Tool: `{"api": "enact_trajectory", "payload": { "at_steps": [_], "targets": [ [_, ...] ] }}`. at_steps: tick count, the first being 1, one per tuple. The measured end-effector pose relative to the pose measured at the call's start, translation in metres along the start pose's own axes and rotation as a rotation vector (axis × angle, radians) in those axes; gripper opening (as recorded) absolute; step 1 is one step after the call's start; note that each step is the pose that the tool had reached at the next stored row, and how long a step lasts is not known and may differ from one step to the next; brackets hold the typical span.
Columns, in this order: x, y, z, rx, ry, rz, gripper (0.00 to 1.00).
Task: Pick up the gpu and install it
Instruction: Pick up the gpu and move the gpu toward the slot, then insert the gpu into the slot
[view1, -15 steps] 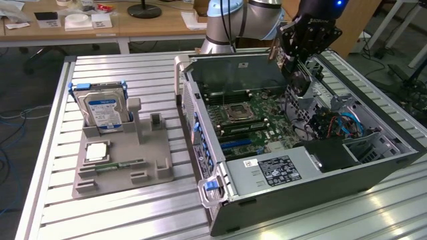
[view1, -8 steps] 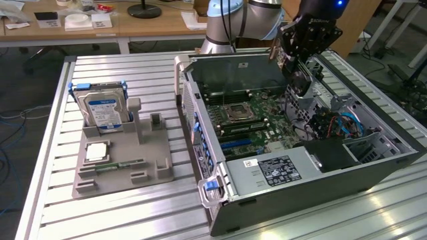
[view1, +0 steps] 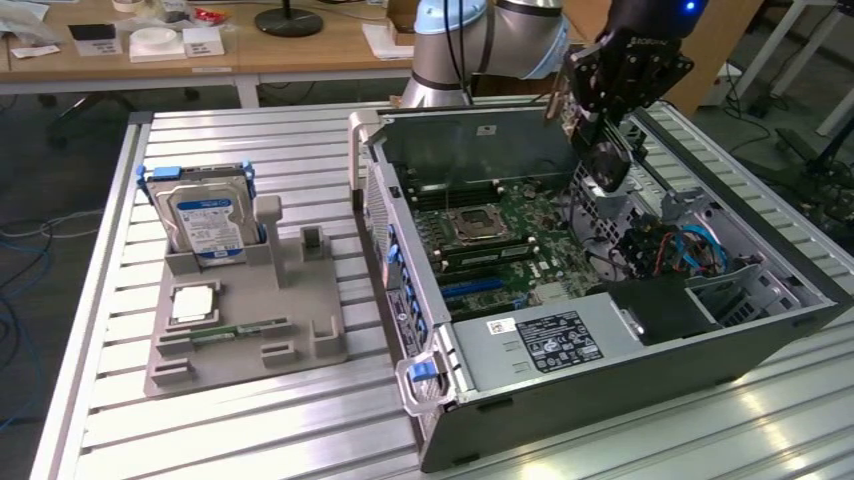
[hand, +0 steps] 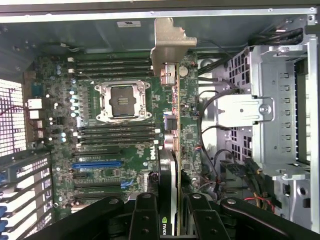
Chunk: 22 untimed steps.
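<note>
Black fingers of the gripper (view1: 598, 118) on the pale blue-and-grey arm are closed on the gpu (view1: 611, 160), a thin dark card with a round fan on its face. In the exterior view it hangs upright over the open dark grey computer case (view1: 601, 365), toward the exterior view's right and near the metal drive cage. It is above the green motherboard (view1: 494, 240) and, as far as I can judge, not seated in any slot. Well apart, on the exterior view's left, a silver hard drive with a blue label (view1: 207, 215) stands in a grey plastic holder (view1: 314, 305) on the ribbed aluminium surface (view1: 240, 430).

From the wrist view I look down the card's length. The gripper (hand: 170, 212) has one of its fingers (hand: 145, 215) on each flat side of the gpu (hand: 169, 170), which is seen edge-on. The card's bent metal end bracket (hand: 169, 42) reaches toward the case's rear wall. The card lies beside the square silver processor socket (hand: 121, 100), and the long blue slot (hand: 97, 163) is off to one side of it.

To my eye the card is light and stiff but delicate. The board would not bend in the grip, yet the fan, the small parts and the contact edge would take a knock badly. The plain faces near one end, where it is held now, look the safest place, clear of the fan blades and the connector edge. With the hold at one end, the long free part could swing or tilt if it catches the case wall.
</note>
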<state>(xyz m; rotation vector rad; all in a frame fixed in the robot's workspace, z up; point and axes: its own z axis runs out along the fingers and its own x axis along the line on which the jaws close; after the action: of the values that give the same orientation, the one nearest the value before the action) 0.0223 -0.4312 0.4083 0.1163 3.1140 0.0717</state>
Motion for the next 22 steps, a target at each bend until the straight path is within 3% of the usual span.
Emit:
{"api": "enact_trajectory", "payload": {
  "at_steps": [11, 22],
  "targets": [
    [-0.025, 0.0018, 0.0007, 0.0000, 0.0000, 0.000, 0.27],
    [-0.026, 0.0019, 0.0008, 0.0000, 0.0000, 0.000, 0.27]
  ]
}}
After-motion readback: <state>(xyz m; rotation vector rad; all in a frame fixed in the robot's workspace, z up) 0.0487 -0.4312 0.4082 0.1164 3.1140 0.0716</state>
